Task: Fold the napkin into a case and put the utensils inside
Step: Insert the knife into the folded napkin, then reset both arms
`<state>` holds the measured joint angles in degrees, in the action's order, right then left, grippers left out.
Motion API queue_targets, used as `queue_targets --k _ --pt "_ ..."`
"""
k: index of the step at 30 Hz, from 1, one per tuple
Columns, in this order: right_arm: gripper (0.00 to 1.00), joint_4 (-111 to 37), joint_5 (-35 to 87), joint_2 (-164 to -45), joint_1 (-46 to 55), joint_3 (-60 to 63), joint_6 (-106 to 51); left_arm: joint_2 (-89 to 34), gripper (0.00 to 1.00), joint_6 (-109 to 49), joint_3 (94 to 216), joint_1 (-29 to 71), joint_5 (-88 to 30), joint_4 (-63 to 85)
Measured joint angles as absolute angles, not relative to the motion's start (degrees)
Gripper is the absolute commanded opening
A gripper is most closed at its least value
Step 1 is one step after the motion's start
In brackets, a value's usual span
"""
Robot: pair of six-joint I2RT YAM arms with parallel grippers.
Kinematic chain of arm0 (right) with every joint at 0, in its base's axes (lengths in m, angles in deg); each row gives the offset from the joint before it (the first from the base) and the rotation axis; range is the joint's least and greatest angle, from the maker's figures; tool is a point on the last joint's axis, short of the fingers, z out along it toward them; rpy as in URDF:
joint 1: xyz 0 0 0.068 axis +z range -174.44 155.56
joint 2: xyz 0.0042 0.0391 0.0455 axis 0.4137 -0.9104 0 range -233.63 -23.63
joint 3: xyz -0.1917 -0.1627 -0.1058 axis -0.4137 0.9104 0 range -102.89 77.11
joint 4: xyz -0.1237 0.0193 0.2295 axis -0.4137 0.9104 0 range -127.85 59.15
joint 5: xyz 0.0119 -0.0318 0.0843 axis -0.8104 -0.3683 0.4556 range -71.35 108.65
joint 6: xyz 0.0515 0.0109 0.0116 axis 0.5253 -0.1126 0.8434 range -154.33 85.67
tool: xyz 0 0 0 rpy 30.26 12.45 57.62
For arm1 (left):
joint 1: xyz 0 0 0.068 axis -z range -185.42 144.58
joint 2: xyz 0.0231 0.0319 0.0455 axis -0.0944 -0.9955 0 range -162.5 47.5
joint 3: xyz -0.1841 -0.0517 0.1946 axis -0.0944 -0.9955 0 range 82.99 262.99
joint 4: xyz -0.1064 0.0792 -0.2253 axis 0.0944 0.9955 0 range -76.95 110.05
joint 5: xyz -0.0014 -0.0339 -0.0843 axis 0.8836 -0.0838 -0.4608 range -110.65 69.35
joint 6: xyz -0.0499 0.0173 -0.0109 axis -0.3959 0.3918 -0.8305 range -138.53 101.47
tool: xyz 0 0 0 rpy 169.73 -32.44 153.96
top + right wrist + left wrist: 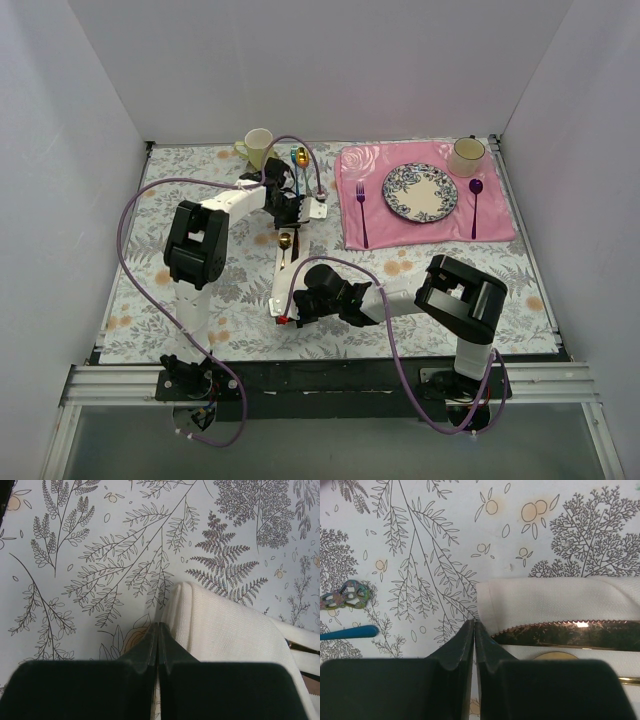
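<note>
Left gripper (474,626) I see clenched, with napkin (545,600) and knife (570,634) just right of its tips; right gripper (158,627) is clenched too, napkin fold just right.

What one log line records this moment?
napkin: folded | knife: on napkin | left gripper: shut, at napkin corner | right gripper: shut, at napkin edge
</note>
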<state>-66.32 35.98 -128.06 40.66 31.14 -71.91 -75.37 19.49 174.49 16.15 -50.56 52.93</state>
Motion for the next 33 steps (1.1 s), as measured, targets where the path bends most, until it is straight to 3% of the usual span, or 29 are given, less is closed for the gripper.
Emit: queue_targets --k 8,11,13,14,19,20,21,23,33 --pt "0.01 -66.30 35.98 -128.06 40.66 31.14 -72.72 -77.01 0.17 6.71 181.86 15.69 -49.34 51.94" --pt "0.03 -66.19 35.98 -128.03 40.55 31.16 -73.66 -77.47 0.27 1.13 187.01 14.83 -49.36 49.67" --pt "0.08 -66.10 35.98 -128.01 40.42 31.14 -74.34 -77.18 0.41 -2.87 188.72 13.81 -49.45 47.11" --pt "0.16 -65.99 35.95 -127.99 40.40 31.14 -74.78 -76.88 0.44 -4.79 188.85 13.22 -49.47 46.13" --pt "0.33 -64.46 35.93 -127.07 39.96 31.16 -76.18 -75.37 0.59 -14.80 187.36 9.76 -49.84 42.92" --pt "0.37 -63.89 35.91 -126.72 39.79 31.16 -76.29 -74.82 0.77 -16.33 186.73 9.11 -49.87 42.52" --pt "0.40 -63.21 35.93 -126.35 39.63 31.16 -76.44 -74.04 0.87 -18.03 185.66 8.36 -49.91 42.00" --pt "0.44 -61.75 35.95 -125.48 39.35 31.16 -76.42 -71.76 0.98 -20.88 182.95 6.73 -50.35 40.95" --pt "0.52 -56.70 37.66 -117.17 38.72 31.18 -75.61 -61.18 0.98 -35.28 176.98 -0.64 -53.38 37.85"
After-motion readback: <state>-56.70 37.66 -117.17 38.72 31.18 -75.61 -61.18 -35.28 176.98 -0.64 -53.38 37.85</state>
